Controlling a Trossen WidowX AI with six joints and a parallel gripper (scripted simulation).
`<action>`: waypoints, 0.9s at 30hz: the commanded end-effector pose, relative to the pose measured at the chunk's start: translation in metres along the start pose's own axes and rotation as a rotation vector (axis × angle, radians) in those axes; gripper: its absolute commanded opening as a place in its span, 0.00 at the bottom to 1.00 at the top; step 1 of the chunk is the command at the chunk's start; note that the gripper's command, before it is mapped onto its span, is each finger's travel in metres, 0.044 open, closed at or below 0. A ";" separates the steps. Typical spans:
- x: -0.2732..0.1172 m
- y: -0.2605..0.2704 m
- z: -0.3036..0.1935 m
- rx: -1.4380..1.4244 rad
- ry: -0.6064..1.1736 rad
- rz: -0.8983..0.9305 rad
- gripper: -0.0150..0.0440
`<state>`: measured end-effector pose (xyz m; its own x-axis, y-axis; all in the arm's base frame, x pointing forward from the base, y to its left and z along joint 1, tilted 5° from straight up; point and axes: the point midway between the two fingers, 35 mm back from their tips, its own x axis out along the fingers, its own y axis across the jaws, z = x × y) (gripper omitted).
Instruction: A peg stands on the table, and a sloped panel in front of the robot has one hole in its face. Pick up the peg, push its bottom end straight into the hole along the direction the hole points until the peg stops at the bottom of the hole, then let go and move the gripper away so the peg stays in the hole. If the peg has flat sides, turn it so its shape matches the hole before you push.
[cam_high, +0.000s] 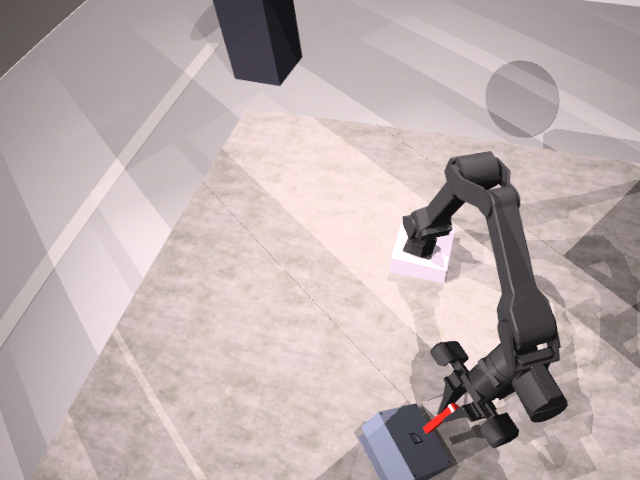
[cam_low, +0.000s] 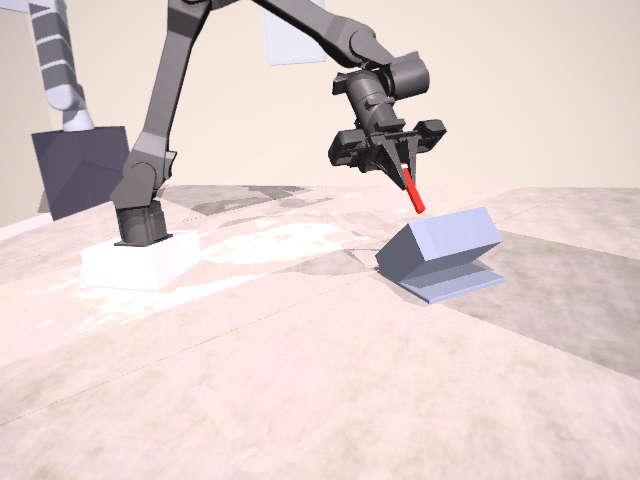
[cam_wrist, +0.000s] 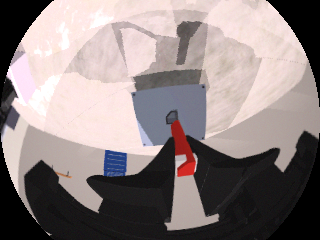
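- The tool (cam_high: 445, 414) (cam_low: 409, 186) (cam_wrist: 179, 139) is closed tight on the red peg (cam_high: 439, 418) (cam_low: 415, 193) (cam_wrist: 181, 137), near the end with the white band.
- The peg is up in the air, in front of the face of the sloped block (cam_high: 398, 423) (cam_low: 454, 232) (cam_wrist: 192, 102). It is not in the hole (cam_high: 416, 438) (cam_wrist: 171, 117).
- From the tool, the peg sticks out ahead, past the two fingertips. Its long way runs about the same way that the tool points, so it leans and does not stand straight up.
- The hole lies ahead of the peg's free end. In the wrist view it shows just past that end and a bit to the left. The outside view hides the hole.
- The black arm (cam_high: 516, 258) (cam_low: 165, 93) is the near one, and it has the peg.
- The hole has flat sides. I cannot tell if the peg is turned to match it.
- The next move, I think, is to slide the peg a little over the hole, line it up, then push straight in. If it is off to one side, it could bump the face and slip.
- Count: one peg, one hole, one sloped block, one tool with two fingers, one black arm. One pale arm (cam_low: 51, 67) is far behind.
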<state>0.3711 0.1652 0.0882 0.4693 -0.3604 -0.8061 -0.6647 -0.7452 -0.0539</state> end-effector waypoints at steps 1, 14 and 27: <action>0.003 0.001 0.001 -0.008 0.003 0.004 0.25; 0.020 0.001 0.001 -0.009 0.005 0.003 0.25; 0.022 0.000 -0.001 -0.003 0.008 -0.001 0.25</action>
<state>0.3814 0.1563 0.0696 0.4730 -0.3649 -0.8019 -0.6619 -0.7479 -0.0501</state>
